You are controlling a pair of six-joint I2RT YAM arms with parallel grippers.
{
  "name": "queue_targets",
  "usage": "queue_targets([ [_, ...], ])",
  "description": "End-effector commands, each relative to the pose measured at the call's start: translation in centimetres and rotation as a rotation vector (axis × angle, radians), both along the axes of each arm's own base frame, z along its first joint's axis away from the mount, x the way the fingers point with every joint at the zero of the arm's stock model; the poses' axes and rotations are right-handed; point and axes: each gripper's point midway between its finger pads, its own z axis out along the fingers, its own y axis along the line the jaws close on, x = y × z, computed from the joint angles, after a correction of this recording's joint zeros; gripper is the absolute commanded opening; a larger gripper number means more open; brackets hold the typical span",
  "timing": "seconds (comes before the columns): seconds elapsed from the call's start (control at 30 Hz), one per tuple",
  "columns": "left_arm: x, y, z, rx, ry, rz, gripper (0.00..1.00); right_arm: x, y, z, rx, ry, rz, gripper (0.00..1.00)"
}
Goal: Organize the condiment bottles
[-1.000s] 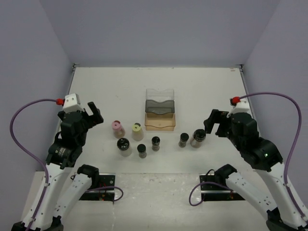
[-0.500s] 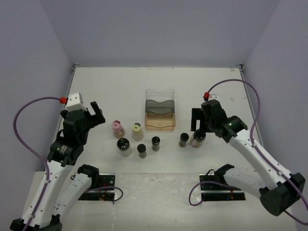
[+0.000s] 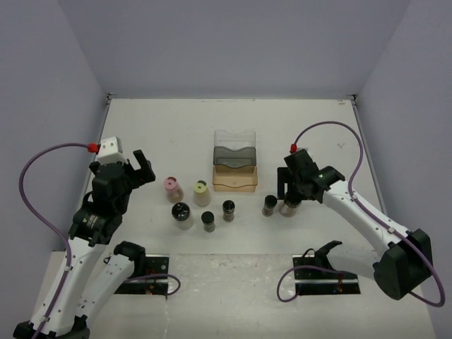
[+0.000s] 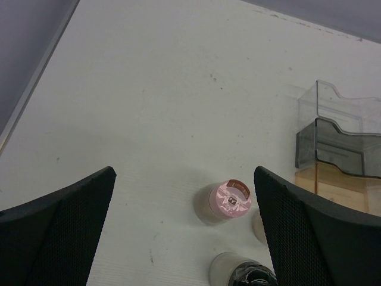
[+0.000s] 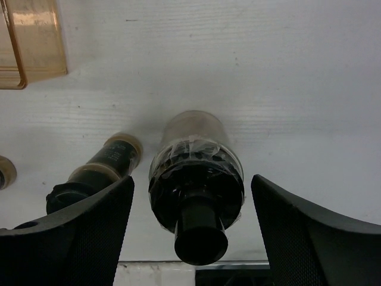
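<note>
- Straddling the rightmost black-capped jar, the right gripper is seen with its jaws wide, one finger on either side.
- A narrow gap is visible between each finger and the cap, so the jar is not gripped.
- That jar is stood upright on the table, at the right end of the group of jars, in front of and to the right of the rack.
- A slimmer black-capped jar is placed just to its left, near but apart; its cap end is partly hidden by one finger.
- The left gripper is held above the table with its jaws fully wide and nothing between them.
- It is positioned to the left of the pink-capped jar, apart from it.
- In the left wrist view the pink-capped jar is seen on the table below, framed between the two fingers.
- A yellow-green-capped jar is stood just right of the pink one, near the tan front step of the rack.
- Three more black-capped jars are spread in a loose row nearer the arms: a wider one, a small one and another small one.
- The rack is stepped: clear at the back, grey in the middle, tan in front.
</note>
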Motion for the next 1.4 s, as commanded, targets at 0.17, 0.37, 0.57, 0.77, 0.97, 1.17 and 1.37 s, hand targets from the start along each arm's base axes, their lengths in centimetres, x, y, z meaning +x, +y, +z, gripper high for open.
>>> queue_targets([
  [0.17,0.2,-0.6,0.2,-0.014,-0.019,-0.022,1.0,-0.2,0.8,-0.5,0.042,0.021,-0.011,0.59],
  [0.37,0.0,-0.6,0.3,-0.015,-0.025,-0.023,1.0,-0.2,0.9,0.3,0.05,0.012,-0.01,0.25],
  [0.57,0.0,-0.6,0.4,-0.016,-0.029,-0.024,1.0,1.1,0.0,4.5,0.026,-0.095,-0.031,0.0],
  [0.77,0.0,-0.5,0.4,-0.016,-0.03,-0.015,1.0,6.3,1.3,10.4,-0.008,-0.23,-0.008,0.0],
  [0.97,0.0,-0.5,0.4,-0.015,-0.028,-0.015,1.0,16.1,6.3,15.3,-0.006,-0.36,0.081,0.0],
  [1.17,0.1,-0.7,0.2,-0.015,-0.02,-0.021,1.0,23.9,11.1,17.9,0.0,-0.471,0.201,0.0],
  [1.37,0.4,-0.7,-0.5,-0.005,0.005,-0.018,1.0,27.2,14.6,16.0,0.034,-0.447,0.291,0.0],
])
